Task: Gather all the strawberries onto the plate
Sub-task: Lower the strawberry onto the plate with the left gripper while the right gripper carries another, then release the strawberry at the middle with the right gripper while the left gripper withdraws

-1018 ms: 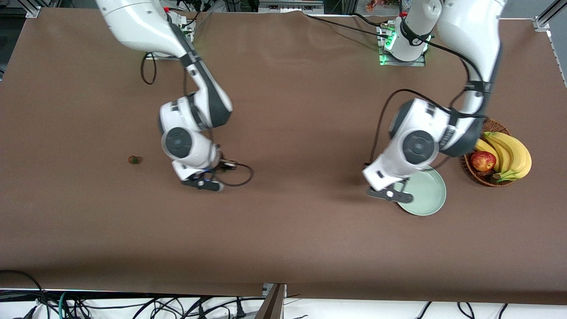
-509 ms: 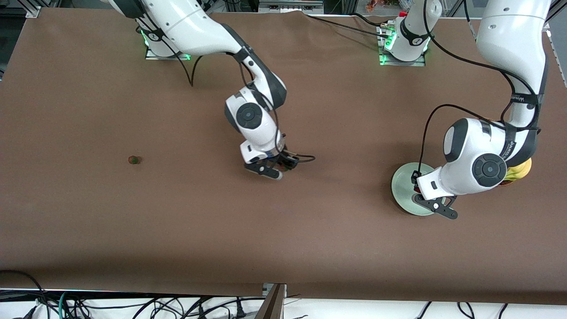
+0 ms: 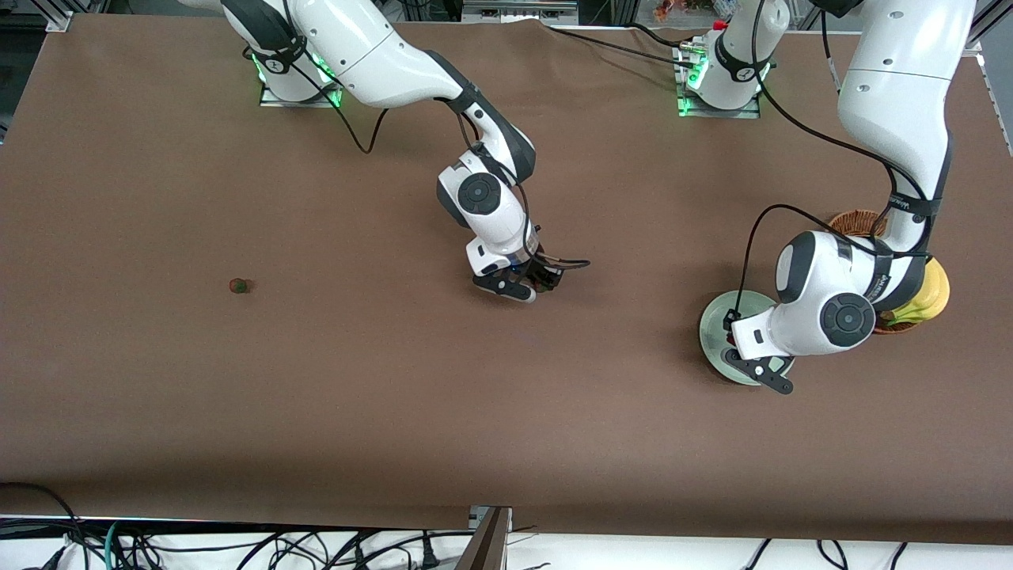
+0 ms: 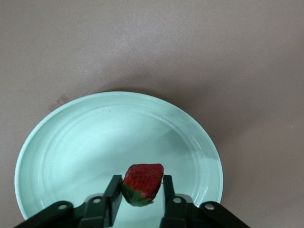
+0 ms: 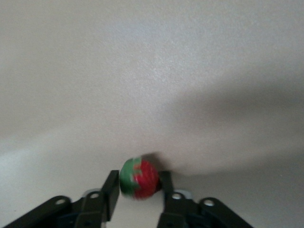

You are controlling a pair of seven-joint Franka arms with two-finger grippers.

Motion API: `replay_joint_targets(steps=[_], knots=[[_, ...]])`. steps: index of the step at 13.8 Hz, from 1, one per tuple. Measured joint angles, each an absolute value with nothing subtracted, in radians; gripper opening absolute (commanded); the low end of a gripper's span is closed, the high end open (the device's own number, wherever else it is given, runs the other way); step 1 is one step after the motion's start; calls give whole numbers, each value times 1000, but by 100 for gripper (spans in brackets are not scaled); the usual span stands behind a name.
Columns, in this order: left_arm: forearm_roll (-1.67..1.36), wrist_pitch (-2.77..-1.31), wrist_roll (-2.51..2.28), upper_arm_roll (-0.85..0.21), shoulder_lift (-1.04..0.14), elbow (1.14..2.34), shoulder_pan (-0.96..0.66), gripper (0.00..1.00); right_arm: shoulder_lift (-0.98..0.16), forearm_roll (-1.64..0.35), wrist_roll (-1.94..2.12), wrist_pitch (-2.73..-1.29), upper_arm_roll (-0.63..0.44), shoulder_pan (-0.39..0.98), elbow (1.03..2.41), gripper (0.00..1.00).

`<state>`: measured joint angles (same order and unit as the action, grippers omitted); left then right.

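I count three strawberries. One (image 4: pixel 142 183) sits between the jaws of my left gripper (image 3: pixel 752 366), which hangs over the plate (image 3: pixel 716 326); the fingers (image 4: pixel 113 192) flank the berry closely, though I cannot tell whether they press on it. A second strawberry (image 5: pixel 139 178) sits between the jaws of my right gripper (image 3: pixel 532 285), over bare counter (image 3: pixel 396 412) mid-table; there too I cannot tell if it is gripped. The third strawberry (image 3: pixel 238 285) lies alone on the counter toward the right arm's end. One pale green plate rests beside one wicker basket (image 3: pixel 859 220) with bananas (image 3: pixel 930 297). The counter is covered in brown cloth; cables (image 3: pixel 237 546) trail under its near edge.
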<state>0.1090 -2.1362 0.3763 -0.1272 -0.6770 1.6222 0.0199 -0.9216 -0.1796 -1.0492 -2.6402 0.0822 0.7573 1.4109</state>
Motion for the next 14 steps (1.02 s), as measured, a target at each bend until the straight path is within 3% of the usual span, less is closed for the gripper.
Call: replay_joint_targets(steps=[3, 6, 10, 14], knots=[[109, -2136, 377, -129, -675, 1620, 21, 100, -915, -180, -1044, -2580, 72, 735, 1352, 100], [109, -2077, 377, -149, -638, 1606, 22, 100, -860, -179, -894, -2307, 67, 634, 1268, 100], [90, -1999, 232, -252, -566, 1602, 20, 100, -747, -178, -628, -1946, 34, 453, 1254, 100], [10, -2027, -174, -363, -573, 1606, -16, 100, -723, -159, -343, -1727, -32, 300, 1254, 100]])
